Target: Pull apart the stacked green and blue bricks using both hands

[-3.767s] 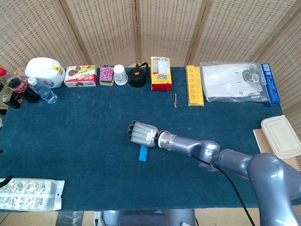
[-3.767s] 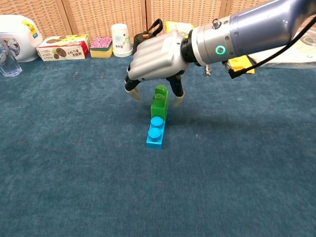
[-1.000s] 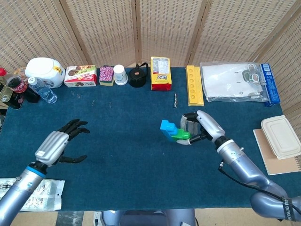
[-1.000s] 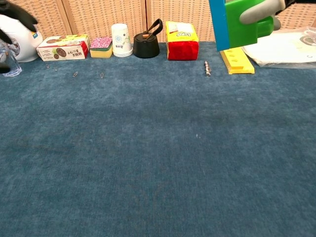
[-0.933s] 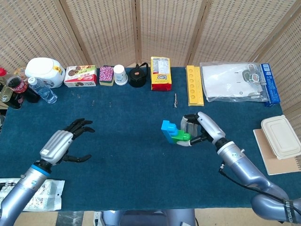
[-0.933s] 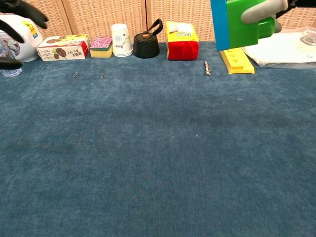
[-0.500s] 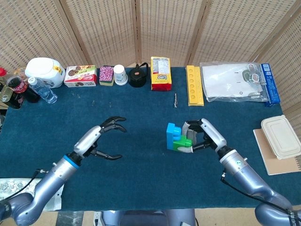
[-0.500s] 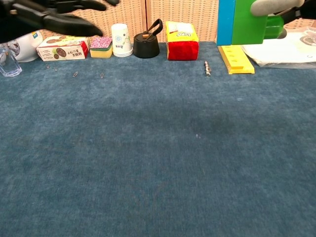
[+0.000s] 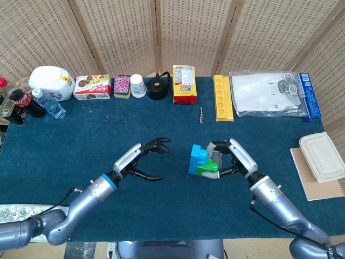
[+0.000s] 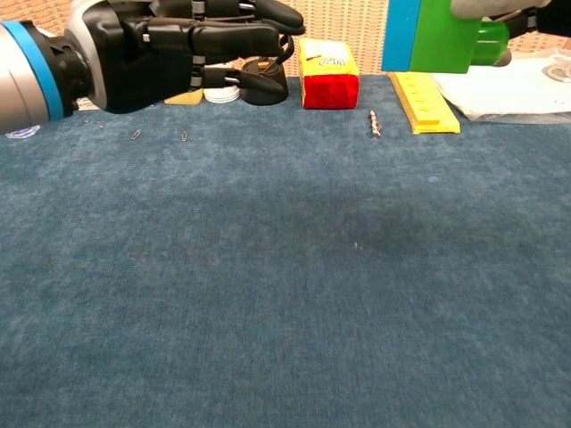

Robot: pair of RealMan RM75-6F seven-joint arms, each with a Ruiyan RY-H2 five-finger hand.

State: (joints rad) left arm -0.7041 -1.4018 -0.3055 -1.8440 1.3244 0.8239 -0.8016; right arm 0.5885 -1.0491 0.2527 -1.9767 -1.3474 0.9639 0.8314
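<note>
My right hand (image 9: 230, 157) holds the joined bricks in the air above the table's middle. It grips the green brick (image 9: 207, 167); the blue brick (image 9: 198, 157) sticks out to the left, still attached. In the chest view the green brick (image 10: 442, 37) and blue brick (image 10: 401, 36) fill the top right, with my right hand's fingers (image 10: 486, 7) over them. My left hand (image 9: 144, 157) hovers open just left of the blue brick, fingers spread toward it without touching. In the chest view the left hand (image 10: 178, 49) spans the top left.
Along the far edge stand a white jar (image 9: 52, 82), snack box (image 9: 92, 87), paper cup (image 9: 138, 85), black kettle (image 9: 158, 87), yellow packet (image 9: 184, 83) and yellow block tray (image 9: 222, 97). Bottles (image 9: 21, 101) sit far left, a lidded container (image 9: 322, 155) at right, a plastic packet (image 9: 11, 213) at front left.
My left hand has swept rightward across the table toward the bricks and now hovers close to the blue one. The right hand has lifted the stack off the table and turned, now holding it in the air.
</note>
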